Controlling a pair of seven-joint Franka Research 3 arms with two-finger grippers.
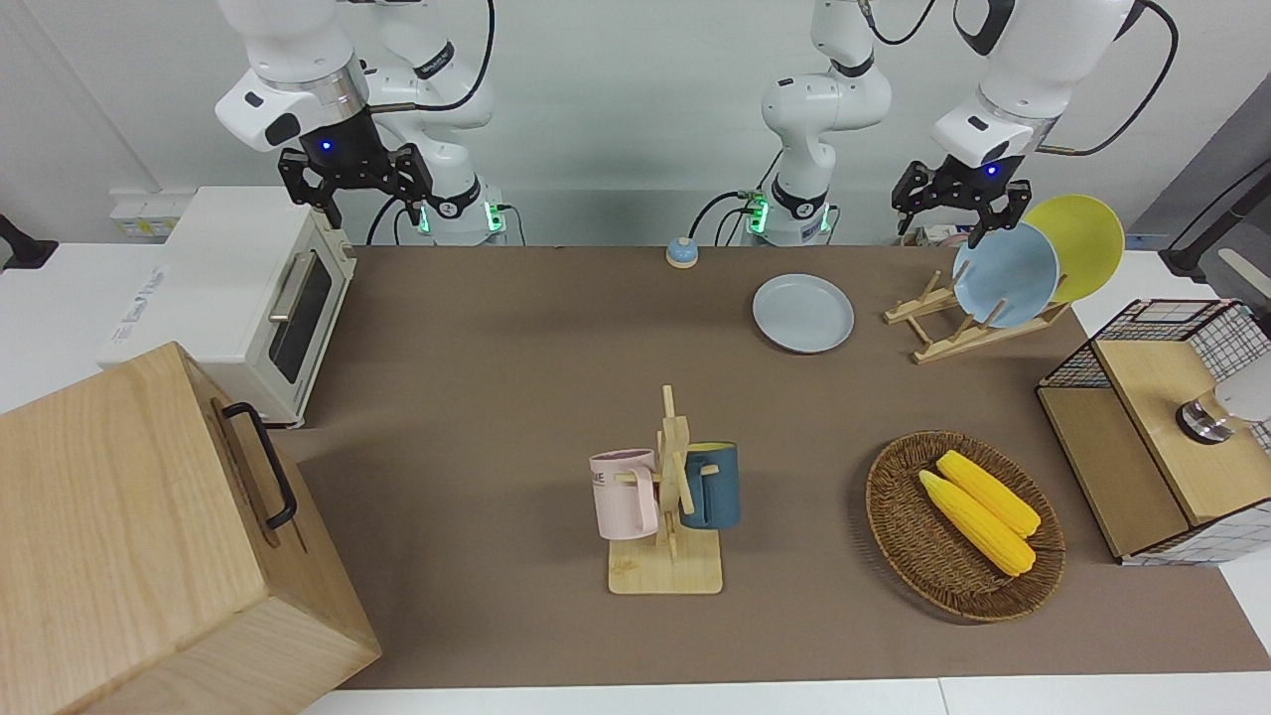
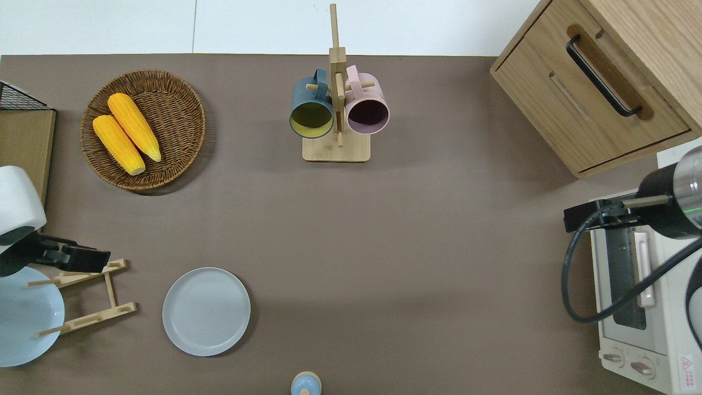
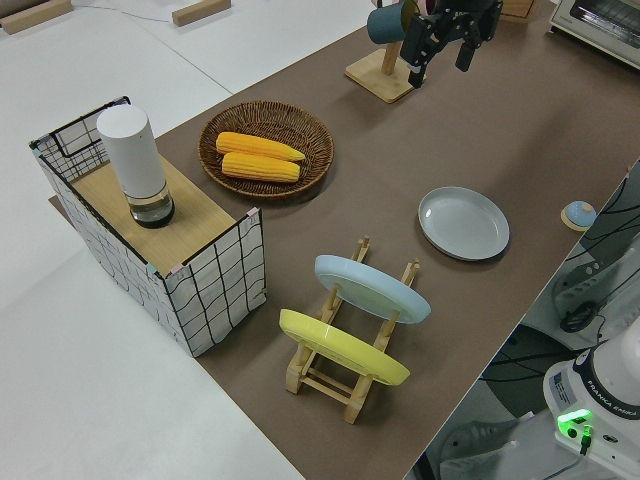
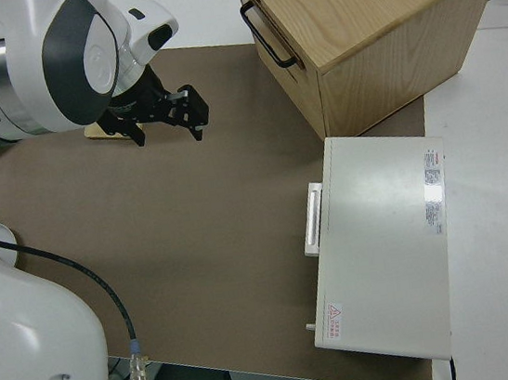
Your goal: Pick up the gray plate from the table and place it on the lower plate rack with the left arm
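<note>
Gray plate [image 2: 206, 311] flat on table [image 2: 384, 230], left gripper [image 1: 959, 202] empty

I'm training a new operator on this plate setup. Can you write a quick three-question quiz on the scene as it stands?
1. True or false: the gray plate lies flat on the table.
2. How many plates stand in the lower plate rack? A) none B) one C) two
3. Fill in: the left pincer is ____, holding nothing.

Key: 1 true. 2 C, the sky-blue plate and the yellow plate. 3 open.
</note>
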